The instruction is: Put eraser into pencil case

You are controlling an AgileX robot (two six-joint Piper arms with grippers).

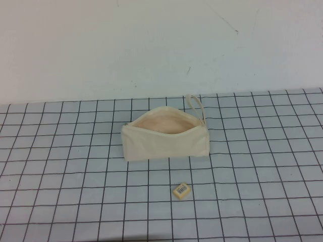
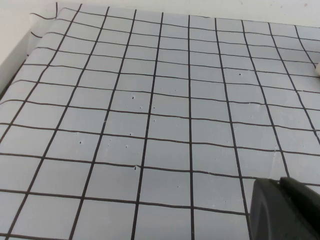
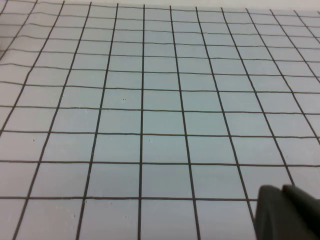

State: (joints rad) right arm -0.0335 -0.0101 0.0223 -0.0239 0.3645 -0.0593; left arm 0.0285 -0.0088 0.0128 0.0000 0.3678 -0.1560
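The tiny cream eraser lies label-up on the grid mat, near the soft cloth case, unzipped. Left gripper and right gripper only peek in; both empty.

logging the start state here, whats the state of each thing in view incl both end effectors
pencil case: unzipped, mouth open and showing the peach lining, loop strap at its far right end
eraser: outside the case, lying flat on the table nearer the robot, barcode label up, untouched
left end effector: only a dark part shows in the left wrist view, holding nothing visible
right end effector: the same, in the right wrist view
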